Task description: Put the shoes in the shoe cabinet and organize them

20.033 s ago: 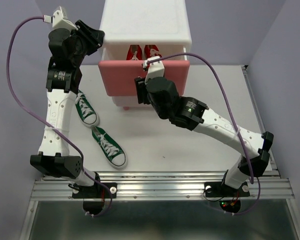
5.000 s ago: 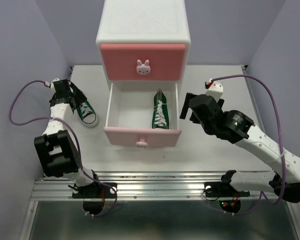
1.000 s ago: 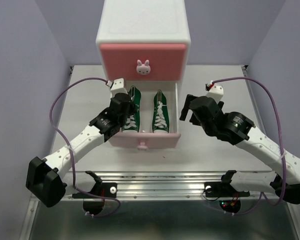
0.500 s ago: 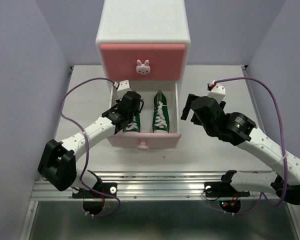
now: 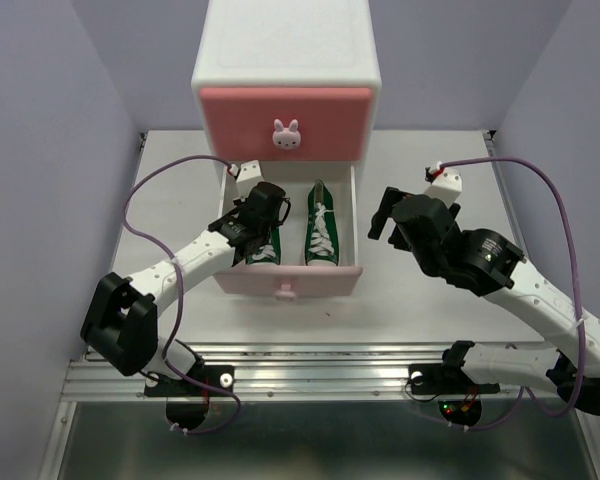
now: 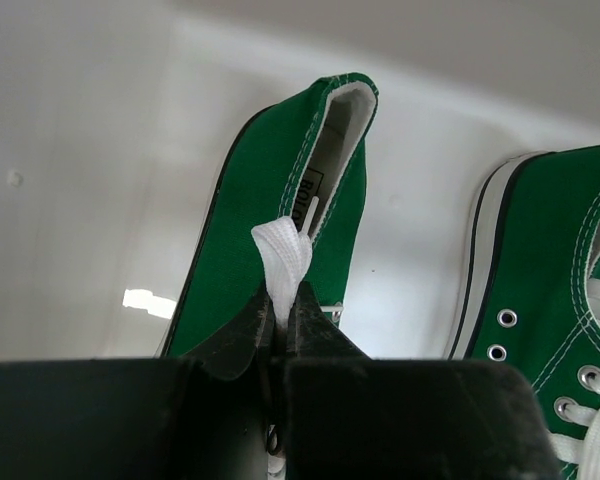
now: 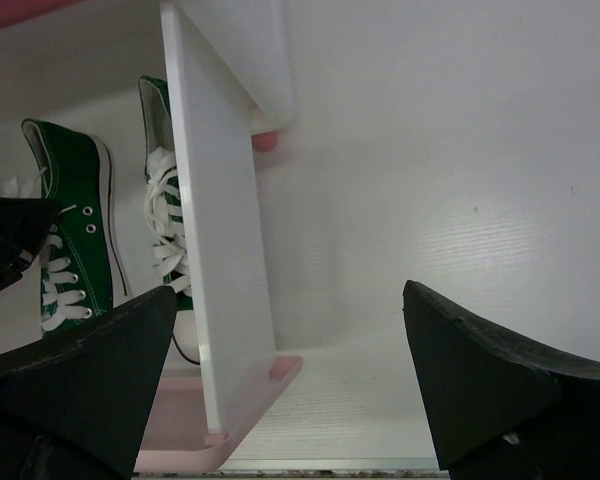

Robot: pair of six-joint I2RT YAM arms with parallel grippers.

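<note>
The white shoe cabinet stands at the back, its darker pink upper drawer shut. The paler lower drawer is pulled out and holds two green shoes side by side, the left one and the right one. My left gripper reaches into the drawer. In the left wrist view it is shut on a white lace of the left green shoe. My right gripper hangs open and empty just right of the drawer. The red shoes are hidden.
The drawer's white right wall stands close to the left of my right gripper, with both green shoes behind it. The white tabletop runs to the purple walls. A metal rail lines the near edge.
My left gripper has carried the left green shoe into the drawer, beside the right one. My right arm has drawn slightly to the right, away from the drawer.
</note>
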